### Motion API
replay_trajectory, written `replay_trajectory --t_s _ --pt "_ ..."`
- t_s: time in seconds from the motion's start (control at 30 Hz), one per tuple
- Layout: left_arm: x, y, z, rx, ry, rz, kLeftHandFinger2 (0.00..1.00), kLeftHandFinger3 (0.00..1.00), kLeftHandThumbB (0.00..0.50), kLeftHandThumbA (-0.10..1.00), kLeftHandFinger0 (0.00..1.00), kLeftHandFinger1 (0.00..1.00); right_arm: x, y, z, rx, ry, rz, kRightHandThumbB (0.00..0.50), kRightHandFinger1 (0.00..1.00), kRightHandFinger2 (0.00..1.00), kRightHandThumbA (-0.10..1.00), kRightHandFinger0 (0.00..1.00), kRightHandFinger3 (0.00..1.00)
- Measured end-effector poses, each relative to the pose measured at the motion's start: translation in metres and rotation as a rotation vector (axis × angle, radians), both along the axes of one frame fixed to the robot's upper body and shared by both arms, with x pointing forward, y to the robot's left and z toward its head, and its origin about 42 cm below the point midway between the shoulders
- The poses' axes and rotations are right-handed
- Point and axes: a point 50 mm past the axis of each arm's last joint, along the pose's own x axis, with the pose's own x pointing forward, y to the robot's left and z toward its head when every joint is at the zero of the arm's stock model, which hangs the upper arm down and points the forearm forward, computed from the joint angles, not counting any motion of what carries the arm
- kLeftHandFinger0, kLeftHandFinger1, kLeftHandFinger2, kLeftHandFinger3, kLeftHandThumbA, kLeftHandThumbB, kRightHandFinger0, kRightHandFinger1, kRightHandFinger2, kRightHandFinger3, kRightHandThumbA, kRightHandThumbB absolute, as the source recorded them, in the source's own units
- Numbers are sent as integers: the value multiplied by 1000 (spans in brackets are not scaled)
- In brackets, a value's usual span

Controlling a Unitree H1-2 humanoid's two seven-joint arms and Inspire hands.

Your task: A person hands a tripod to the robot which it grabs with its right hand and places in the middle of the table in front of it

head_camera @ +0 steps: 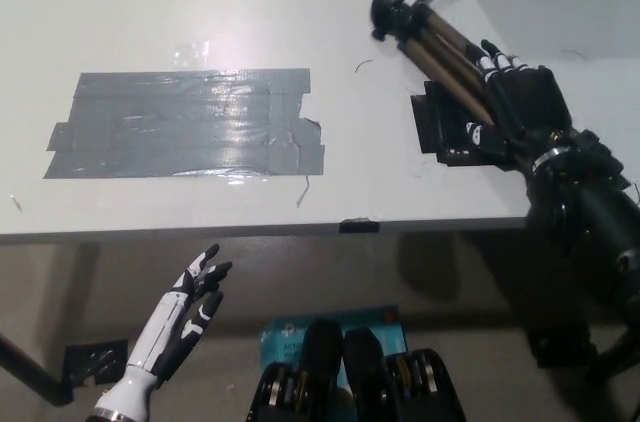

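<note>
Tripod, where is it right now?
In the head view the tripod is at the table's far right, held in the right robot hand, over a black patch, right of the grey tape.

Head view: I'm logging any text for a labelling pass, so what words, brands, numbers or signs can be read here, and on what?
Nothing legible.
Teal printed card or packet on the floor below the white table's edge: pale print, too blurred and partly hidden to read.
Black-and-bronze metal tripod held in the black right hand: no readable marking.
Grey duct-tape patch: no text.
</note>
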Motion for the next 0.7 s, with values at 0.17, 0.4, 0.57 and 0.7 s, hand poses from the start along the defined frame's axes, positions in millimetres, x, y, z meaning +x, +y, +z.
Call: replay_trajectory --t_s 0.17,0.4,0.57,0.7 --pt "0 -1 -1 0 3 -1 862 1000 230 945 945 894 0 -3 10 37 56 11 500 1000 1000 825 1000 1000" --pt "0 -2 -2 0 8 -4 860 1000 228 933 918 892 -5 0 30 119 121 70 500 1000 1000 944 1000 1000" --pt "-1 -2 -3 -1 13 -6 868 1000 235 935 904 890 -14 6 53 199 138 141 500 1000 1000 999 1000 1000" --pt "-1 -2 -3 -2 15 -5 876 1000 223 932 904 887 -25 10 85 267 118 216 500 1000 1000 997 1000 1000"
